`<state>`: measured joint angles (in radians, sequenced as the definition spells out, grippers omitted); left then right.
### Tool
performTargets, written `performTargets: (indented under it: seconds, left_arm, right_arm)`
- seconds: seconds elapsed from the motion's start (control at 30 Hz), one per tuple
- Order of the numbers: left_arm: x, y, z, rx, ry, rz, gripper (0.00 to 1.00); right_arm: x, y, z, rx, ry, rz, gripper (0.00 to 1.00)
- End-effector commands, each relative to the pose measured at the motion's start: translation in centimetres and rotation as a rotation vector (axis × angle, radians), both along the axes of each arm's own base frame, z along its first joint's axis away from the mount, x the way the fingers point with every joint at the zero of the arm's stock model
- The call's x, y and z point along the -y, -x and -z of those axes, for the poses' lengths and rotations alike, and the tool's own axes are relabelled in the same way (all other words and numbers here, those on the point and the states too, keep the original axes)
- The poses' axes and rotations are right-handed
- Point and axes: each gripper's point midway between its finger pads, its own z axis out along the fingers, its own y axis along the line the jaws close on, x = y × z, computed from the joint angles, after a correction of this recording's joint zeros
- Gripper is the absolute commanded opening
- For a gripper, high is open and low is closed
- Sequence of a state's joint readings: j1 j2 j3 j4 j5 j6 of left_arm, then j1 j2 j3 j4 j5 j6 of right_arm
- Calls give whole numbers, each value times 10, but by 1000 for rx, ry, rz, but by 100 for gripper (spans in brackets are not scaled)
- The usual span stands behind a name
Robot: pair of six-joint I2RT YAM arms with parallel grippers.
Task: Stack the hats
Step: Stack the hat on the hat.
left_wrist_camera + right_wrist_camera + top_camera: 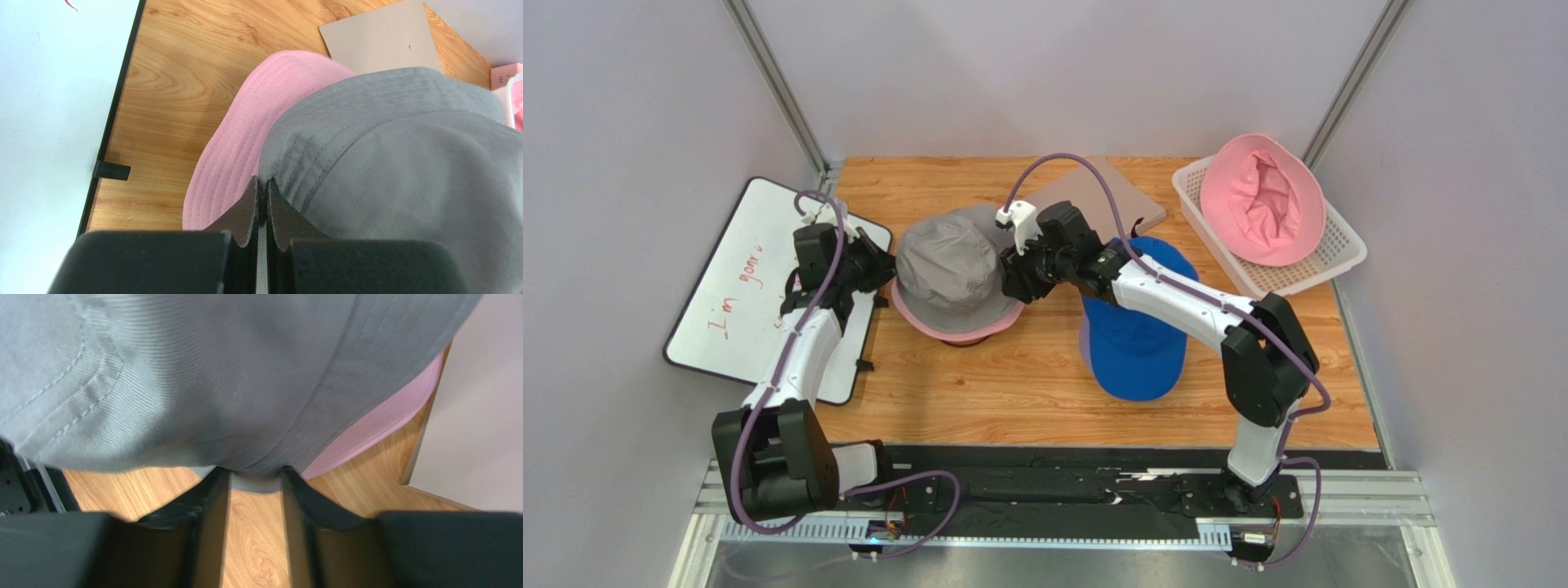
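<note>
We find the wooden table [1014,392] carrying a stack begun left of centre. A grey fabric bucket hat [946,260] sits crown-up on a pink fabric bucket hat [955,328], of which only the brim shows around it. Being round, the grey hat has no long axis to speak of.

To its right lies a blue baseball cap [1133,349], its long axis running from far to near; we cannot tell which end is the bill. A second pink bucket hat [1263,202] rests in the white plastic mesh basket [1347,251] at the far right.

The grey hat lies between the two arms. The right gripper [255,474] meets its right brim edge with jaws partly apart, and the cloth lies across the tips, not yet pinched. The left gripper [264,184] has its jaws pressed together at the left brim. We cannot tell whether cloth is caught between them.

We judge the right arm nearer the blue cap.
</note>
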<state>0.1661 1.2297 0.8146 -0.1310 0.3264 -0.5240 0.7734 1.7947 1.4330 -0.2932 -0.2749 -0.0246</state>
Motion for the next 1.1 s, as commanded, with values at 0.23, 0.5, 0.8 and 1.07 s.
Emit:
performTargets:
  seconds: [0.23, 0.5, 0.8, 1.07]
  left_arm:
    - [-14, -23, -7, 19, -48, -27, 0]
    - [-7, -26, -19, 54, -39, 18, 0]
    - [5, -52, -41, 104, -29, 139, 0]
    - [12, -72, -38, 103, -23, 195, 0]
  right_arm:
    - [-13, -27, 22, 16, 34, 40, 0]
    - [1, -1, -4, -17, 26, -2, 1]
    - [45, -27, -125, -12, -240, 47, 62]
    - [36, -87, -118, -137, -300, 32, 77]
